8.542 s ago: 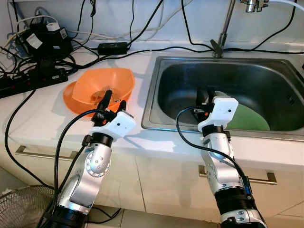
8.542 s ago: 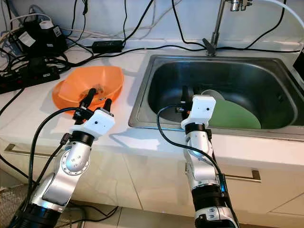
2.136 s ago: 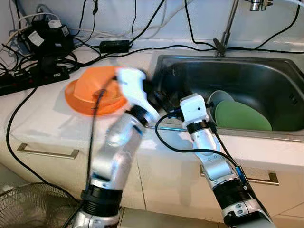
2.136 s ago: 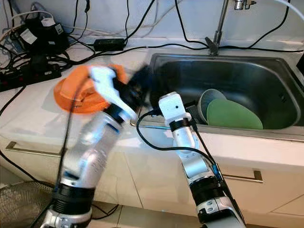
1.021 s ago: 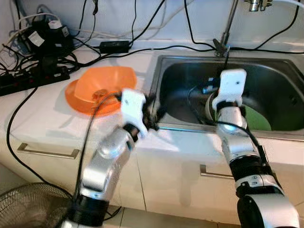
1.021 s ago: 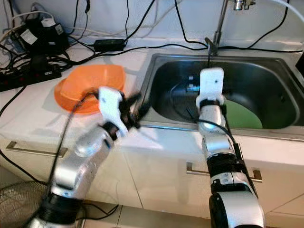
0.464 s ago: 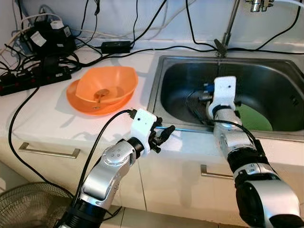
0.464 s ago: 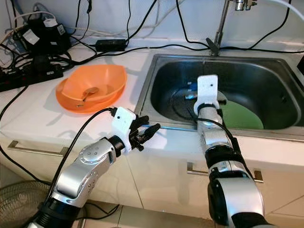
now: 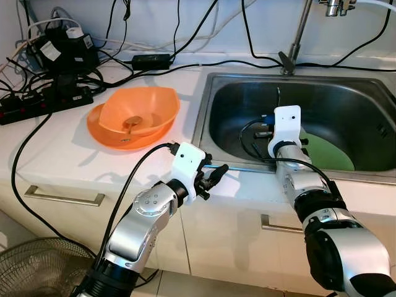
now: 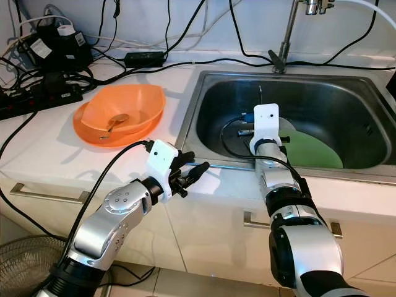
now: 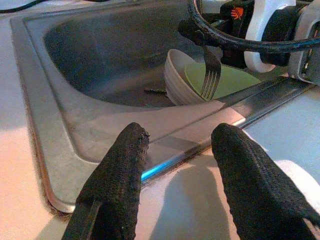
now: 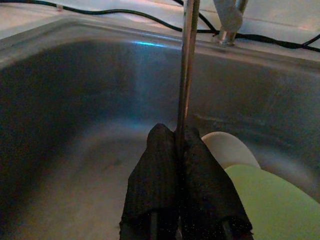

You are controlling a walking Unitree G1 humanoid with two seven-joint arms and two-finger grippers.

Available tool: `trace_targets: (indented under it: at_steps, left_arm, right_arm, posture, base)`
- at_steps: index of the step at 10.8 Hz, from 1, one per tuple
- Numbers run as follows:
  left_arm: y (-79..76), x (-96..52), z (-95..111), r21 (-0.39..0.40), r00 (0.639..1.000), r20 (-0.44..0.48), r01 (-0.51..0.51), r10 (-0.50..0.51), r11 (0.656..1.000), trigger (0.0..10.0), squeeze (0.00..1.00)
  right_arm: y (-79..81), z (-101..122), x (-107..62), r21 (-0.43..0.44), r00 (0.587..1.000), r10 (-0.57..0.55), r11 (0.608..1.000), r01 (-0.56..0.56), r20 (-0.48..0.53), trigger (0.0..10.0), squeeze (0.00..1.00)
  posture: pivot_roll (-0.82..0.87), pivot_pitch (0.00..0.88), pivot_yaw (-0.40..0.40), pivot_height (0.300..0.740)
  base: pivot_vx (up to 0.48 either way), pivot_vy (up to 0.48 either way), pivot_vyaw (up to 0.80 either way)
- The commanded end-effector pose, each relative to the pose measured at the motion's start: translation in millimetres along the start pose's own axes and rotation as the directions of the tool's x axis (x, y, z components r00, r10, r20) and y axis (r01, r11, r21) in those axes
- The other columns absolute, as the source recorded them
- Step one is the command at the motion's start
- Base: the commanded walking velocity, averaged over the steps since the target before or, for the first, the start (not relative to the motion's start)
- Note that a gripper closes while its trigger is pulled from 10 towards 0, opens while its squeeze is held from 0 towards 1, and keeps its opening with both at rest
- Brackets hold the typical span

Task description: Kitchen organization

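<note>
Right end effector (image 12: 181,145) pinching fork (image 12: 187,65)

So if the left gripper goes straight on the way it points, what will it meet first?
Probably the sink's near rim, just ahead of the open left gripper. If it cleared that, the bowl would likely come next; depth is unclear.

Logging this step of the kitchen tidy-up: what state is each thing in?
Right hand: shut on fork, inside the sink.
Fork: held, tines down.
Left hand: open, at the sink rim.
Green plate: lying in sink.
Orange bowl: upright on counter.
</note>
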State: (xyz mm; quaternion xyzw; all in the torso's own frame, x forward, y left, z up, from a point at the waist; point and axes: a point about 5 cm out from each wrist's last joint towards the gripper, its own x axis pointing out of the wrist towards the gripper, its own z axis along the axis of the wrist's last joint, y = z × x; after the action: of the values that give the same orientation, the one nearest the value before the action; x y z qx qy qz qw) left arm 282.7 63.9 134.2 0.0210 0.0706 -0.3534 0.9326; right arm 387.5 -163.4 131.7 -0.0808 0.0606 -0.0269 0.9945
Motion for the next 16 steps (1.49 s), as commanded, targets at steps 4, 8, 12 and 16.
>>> trace_targets:
  at_steps: [4, 8, 12, 16]
  left_arm:
    - [-3.3, -1.3, -13, -0.006, 0.998, -0.067, 0.014, -0.014, 1.0, 10.0, 0.0]
    - [-4.6, -1.2, -13, -0.006, 0.998, -0.065, 0.018, -0.019, 1.0, 10.0, 0.0]
    - [6.4, 1.5, -5, -0.003, 0.996, 0.003, -0.084, 0.084, 0.996, 10.0, 0.0]
    - [23.7, -0.1, 10, 0.148, 0.96, 0.15, -0.256, 0.234, 0.955, 10.0, 0.0]
  right_arm:
    - [9.2, -7, -1.1, 0.003, 0.998, 0.054, 0.999, -0.054, -0.032, 10.0, 1.0]
    - [14.4, 5, -0.5, -0.031, 0.997, 0.065, 0.997, -0.064, 0.049, 10.0, 0.0]
    - [21.9, 36, -11.6, -0.043, 0.939, 0.09, 0.996, -0.08, 0.333, 10.0, 0.0]
    - [10.8, 32, -36.6, 0.014, 0.892, 0.041, 0.998, -0.053, 0.451, 10.0, 0.0]
  posture:
    - [0.11, 0.0, 0.046, 0.74]
    - [0.11, 0.0, 0.051, 0.74]
    - [0.1, 0.0, 0.049, 0.74]
    - [0.08, 0.0, 0.05, 0.74]
  base:
    - [0.0, 0.0, 0.0]
    - [0.0, 0.0, 0.0]
    - [0.0, 0.0, 0.0]
    - [0.0, 0.0, 0.0]
